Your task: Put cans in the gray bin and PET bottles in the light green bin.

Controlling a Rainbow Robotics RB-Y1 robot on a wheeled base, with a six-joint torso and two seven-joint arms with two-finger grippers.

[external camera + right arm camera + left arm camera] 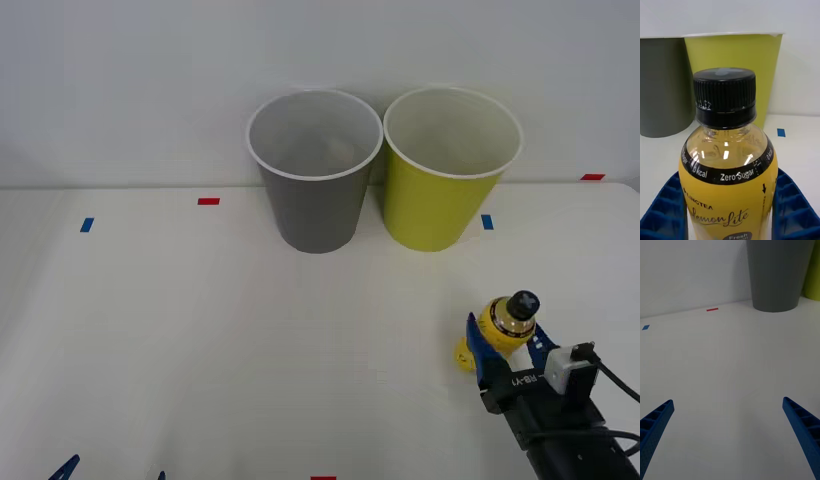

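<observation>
The left end effector [730,438] hovers over the white bench [726,367] with its two blue fingers [655,427] spread wide apart. Farther off stands the gray bin [777,275], with the light green bin [813,273] just beside it. A red marker [712,309] and a blue marker [645,327] lie on the bench.

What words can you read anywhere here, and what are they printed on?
All on the bottle, which sits between the fingers of the right claw:
"0 kcal", black band.
"Zero Sugar", black band.
"LINCTEA", yellow label.
"Lemon Lite", yellow label, script.
"Fresh", dark patch at the label's foot; the rest is cut off.
Claw housing lettering in the front view: "RB-Y1".
</observation>
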